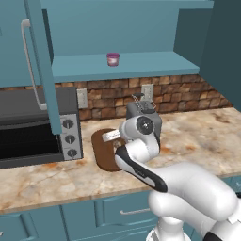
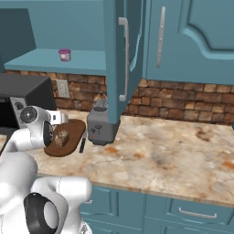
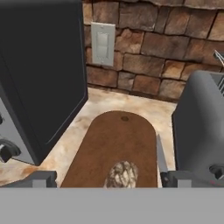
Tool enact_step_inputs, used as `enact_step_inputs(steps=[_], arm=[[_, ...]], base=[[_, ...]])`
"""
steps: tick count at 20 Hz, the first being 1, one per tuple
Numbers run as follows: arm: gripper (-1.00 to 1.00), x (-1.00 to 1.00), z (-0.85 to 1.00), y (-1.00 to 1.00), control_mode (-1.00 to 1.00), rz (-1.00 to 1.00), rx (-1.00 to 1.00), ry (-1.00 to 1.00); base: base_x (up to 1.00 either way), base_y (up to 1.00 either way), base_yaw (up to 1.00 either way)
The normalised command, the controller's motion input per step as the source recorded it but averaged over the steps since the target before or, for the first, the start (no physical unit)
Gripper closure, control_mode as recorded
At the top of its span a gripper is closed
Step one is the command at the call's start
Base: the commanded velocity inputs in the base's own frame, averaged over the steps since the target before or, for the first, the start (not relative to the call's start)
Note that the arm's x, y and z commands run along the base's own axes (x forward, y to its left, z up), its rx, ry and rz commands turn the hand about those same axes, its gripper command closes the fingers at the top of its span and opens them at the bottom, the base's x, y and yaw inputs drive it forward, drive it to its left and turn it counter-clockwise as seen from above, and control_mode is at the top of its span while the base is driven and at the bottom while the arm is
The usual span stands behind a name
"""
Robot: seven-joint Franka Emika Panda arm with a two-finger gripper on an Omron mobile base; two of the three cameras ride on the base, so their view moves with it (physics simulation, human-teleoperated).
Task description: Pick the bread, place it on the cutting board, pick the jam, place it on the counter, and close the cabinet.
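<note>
Hanging wide over the worktop (image 2: pixel 183 151), the cabinet (image 2: pixel 183 36) is left with its door (image 2: pixel 119 59) swung out, and this door could be struck by the arm when the jam is fetched, because the door edge stands beside the shelf (image 1: pixel 122 68). The oven (image 1: pixel 33 127) stands at the left of the board (image 3: pixel 113 148), the toaster (image 2: pixel 101 124) at its right, so little side room is left for the claw (image 3: pixel 105 180). The claw is spread wide above the board and nothing is pinched. The bread (image 2: pixel 61 137) is seen lying on the board, near its front end, so this step is judged done. A knife (image 3: pixel 161 155) lies between board and toaster and could be pushed if the claw is swung low. The jam (image 1: pixel 113 59) stands upright on the shelf, well apart from the claw; being small, it could be tipped by a crooked approach.
</note>
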Motion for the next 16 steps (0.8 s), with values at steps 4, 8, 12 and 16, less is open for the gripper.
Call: enact_step_inputs(steps=[4,8,12,16], arm=[[-1.00,-0.13,0.10,0.00,-1.00,0.00,0.00,0.00],[-1.00,-0.11,0.19,0.00,-1.00,0.00,0.00,0.00],[-1.00,-0.14,0.19,-0.03,-1.00,0.00,0.00,0.00],[-1.00,-0.13,0.18,-0.03,-1.00,0.01,0.00,0.00]], base=[[0.00,0.00,0.00],[0.00,0.00,0.00],[0.00,0.00,0.00],[0.00,0.00,0.00]])
